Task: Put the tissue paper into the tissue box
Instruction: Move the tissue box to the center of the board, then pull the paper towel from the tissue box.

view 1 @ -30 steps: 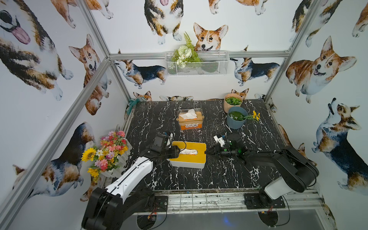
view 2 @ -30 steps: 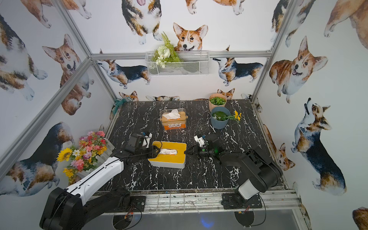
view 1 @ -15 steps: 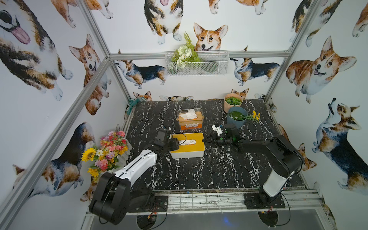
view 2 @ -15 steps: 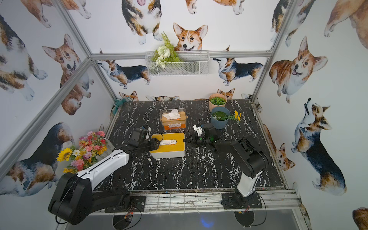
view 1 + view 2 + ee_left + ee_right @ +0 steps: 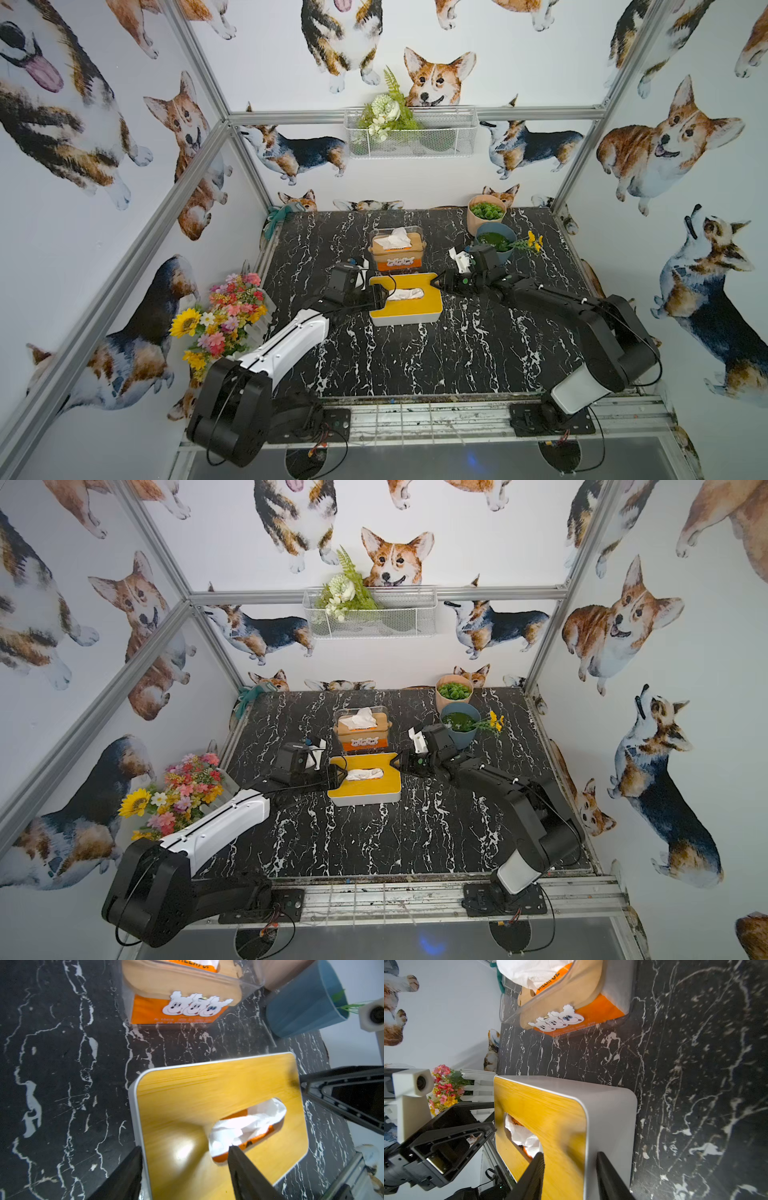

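The tissue box (image 5: 411, 309) (image 5: 370, 789), white with a yellow wooden lid, rests on the black marble table in both top views. White tissue paper (image 5: 405, 294) (image 5: 245, 1124) (image 5: 523, 1134) sits crumpled in the lid's slot, above an orange pack inside. My left gripper (image 5: 381, 296) (image 5: 185, 1149) is open at the box's left end, one finger outside the wall and one over the lid by the slot. My right gripper (image 5: 435, 284) (image 5: 570, 1154) is open at the right end, straddling the lid's edge. Neither holds anything.
An orange tissue pack in a clear holder (image 5: 397, 249) stands just behind the box. A blue pot (image 5: 494, 245) and a pink pot (image 5: 486, 216) stand at the back right, close to the right arm. A flower bunch (image 5: 226, 316) sits at the left edge.
The tissue box has moved away from the front edge toward the orange holder, with both grippers at its ends. Both pairs of jaws have since spread wider.
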Available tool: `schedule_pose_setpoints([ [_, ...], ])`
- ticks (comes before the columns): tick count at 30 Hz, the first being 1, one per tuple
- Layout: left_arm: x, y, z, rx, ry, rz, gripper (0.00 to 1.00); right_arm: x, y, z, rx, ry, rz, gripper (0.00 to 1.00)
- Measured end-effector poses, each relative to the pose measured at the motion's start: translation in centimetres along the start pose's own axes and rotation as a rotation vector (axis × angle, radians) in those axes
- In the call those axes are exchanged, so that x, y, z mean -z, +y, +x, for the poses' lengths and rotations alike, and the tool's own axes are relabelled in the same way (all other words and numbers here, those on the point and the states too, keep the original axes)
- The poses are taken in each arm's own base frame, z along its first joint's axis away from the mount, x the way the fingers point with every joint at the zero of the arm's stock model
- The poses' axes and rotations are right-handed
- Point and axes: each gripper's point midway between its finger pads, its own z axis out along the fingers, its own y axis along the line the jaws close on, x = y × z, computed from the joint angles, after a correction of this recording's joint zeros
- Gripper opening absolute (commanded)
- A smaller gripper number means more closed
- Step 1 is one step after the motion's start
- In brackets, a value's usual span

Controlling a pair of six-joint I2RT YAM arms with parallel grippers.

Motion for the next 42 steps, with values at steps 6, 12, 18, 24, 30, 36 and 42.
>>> schedule_pose_setpoints([
  [6,1.0,-1.4,-0.5,-0.029,-0.022,0.059,0.77,1.4,0.8,-1.1,0.106,-0.033,0.030,0.53],
  [12,3.6,-2.7,-1.6,-0.084,-0.093,0.083,0.86,1.8,2.9,-1.7,0.211,-0.038,-0.008,0.73],
  [18,7.3,-2.8,-2.6,-0.149,-0.208,0.053,1.00,-0.2,9.0,-1.9,0.489,-0.020,-0.100,0.73],
  [24,9.5,-1.6,-1.9,-0.177,-0.291,0.005,1.00,-4.2,11.6,-1.4,0.797,0.061,-0.099,0.68],
  [30,9.9,-0.4,-1.3,-0.179,-0.317,-0.034,1.00,-7.2,9.3,-1.6,0.977,0.171,-0.005,0.65],
  [36,9.5,0.3,-0.8,-0.171,-0.300,-0.062,1.00,-7.5,6.9,0.3,1.057,0.304,0.033,0.64],
  [42,9.5,0.4,-0.7,-0.169,-0.296,-0.068,1.00,-7.3,5.5,1.4,1.090,0.361,0.049,0.58],
])
